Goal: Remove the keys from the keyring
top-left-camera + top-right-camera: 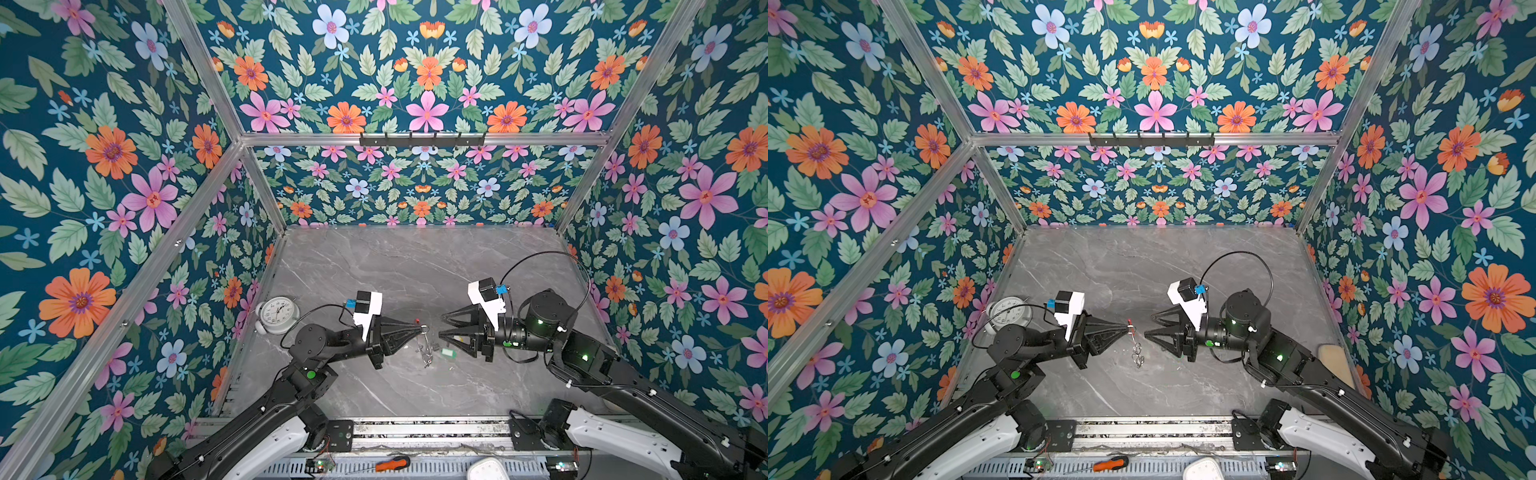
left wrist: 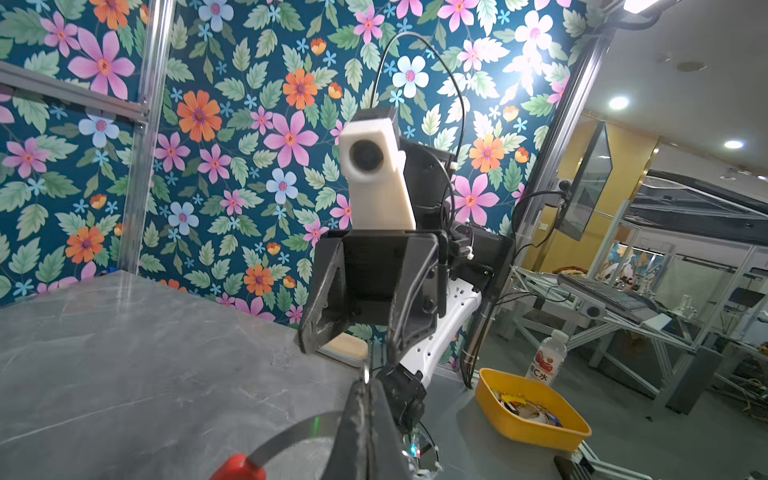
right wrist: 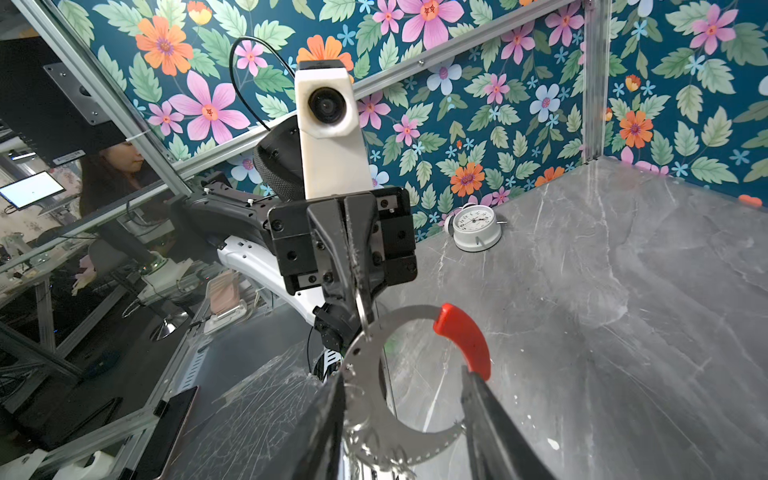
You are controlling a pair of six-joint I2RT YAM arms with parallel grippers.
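The keyring (image 3: 409,311), a large thin grey metal hoop with one curved red section (image 3: 465,336), hangs in mid-air above the middle of the grey marble table (image 1: 395,270), seen edge-on in both top views. Below it dangles a small cluster of metal keys (image 1: 426,356) and wire rings, too small to count, so on the score sheet most of the job looks undone. One point does seem to be on the board: a small green plastic tag (image 1: 449,353) lies on the table just beside the hanging cluster and apart from the hoop, though whether a key goes with it cannot be made out. Now to the tools. The left gripper (image 1: 419,328) has its black jaws pressed tight together, pinching what looks like a thin wire ring at the hoop's rim and carrying the whole bunch. Facing it, the right gripper (image 1: 441,326) has its jaws spread apart and empty. In the right wrist view its fingers (image 3: 494,415) frame the hoop on either side, while in the top views the tips sit near the hoop but just clear of it. Off by the left wall, a round white alarm clock (image 1: 276,314) stands well apart from the action.
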